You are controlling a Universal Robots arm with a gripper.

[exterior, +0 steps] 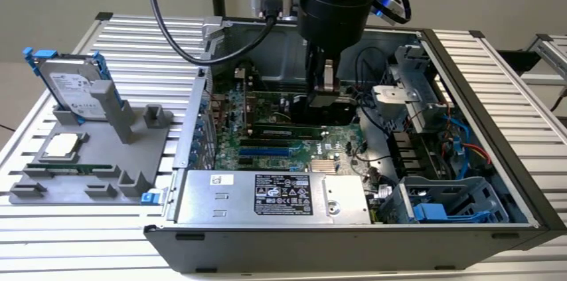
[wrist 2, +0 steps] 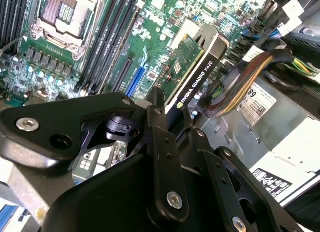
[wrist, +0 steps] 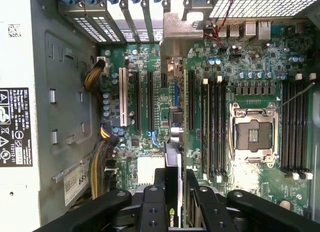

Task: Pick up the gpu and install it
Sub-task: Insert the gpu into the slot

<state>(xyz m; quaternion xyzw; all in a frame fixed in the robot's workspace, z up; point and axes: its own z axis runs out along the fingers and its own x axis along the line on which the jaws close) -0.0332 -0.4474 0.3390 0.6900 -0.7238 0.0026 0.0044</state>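
- The gpu is held edge-on by the gripper, fingers closed on its near end; the black cooler face is seen in the second wrist view.
- In the exterior view the gripper is lowered inside the open computer case, with the gpu carried just above the motherboard.
- Relative to the motherboard: the card is positioned over the expansion-slot area, beside the memory slots and away from the empty CPU socket.
- In the first wrist view the gpu is seen running in line with the long black expansion slots, towards the rear bracket openings.
- Step judged: pick-up done, insertion phase in hand. Seating cannot be confirmed; the card edge and the slot contact are hidden by the card itself.
- Next move is judged to need: card edge kept parallel to the slot, end bracket lined up with the rear opening, straight downward press, no tilt.
- Risk: the cable bundle lies near the card's far end and could be caught.
- Outside the case, a hard drive is left standing on the grey holder.
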